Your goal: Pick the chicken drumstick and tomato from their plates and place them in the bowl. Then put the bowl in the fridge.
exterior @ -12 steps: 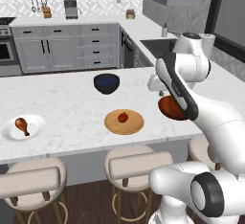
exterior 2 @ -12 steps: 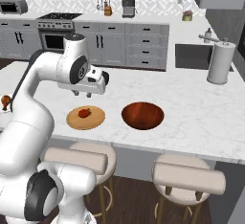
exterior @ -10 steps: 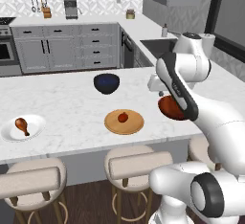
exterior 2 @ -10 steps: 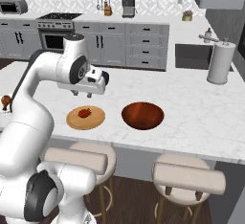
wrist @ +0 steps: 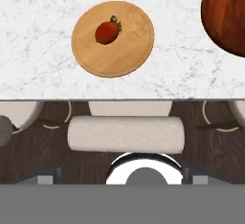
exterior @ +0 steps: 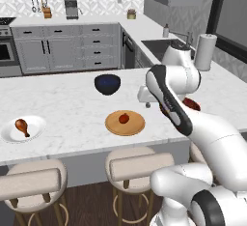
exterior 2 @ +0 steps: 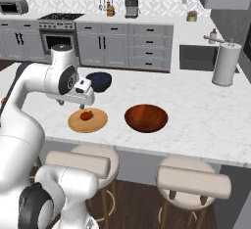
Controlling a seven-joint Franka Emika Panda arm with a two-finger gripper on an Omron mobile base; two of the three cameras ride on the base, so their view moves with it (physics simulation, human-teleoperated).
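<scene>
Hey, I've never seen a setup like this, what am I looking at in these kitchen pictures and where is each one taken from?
This is a rendered kitchen with a white robot arm on a driving base. Two pictures come from cameras behind the arm, left and right. The third looks down from the hand itself. On the marble counter lie a wooden plate with a tomato, a white plate with a chicken drumstick, a reddish-brown bowl and a dark blue bowl. A paper towel roll stands near the sink. The pincer hangs open above the wooden plate, holding nothing.
</scene>
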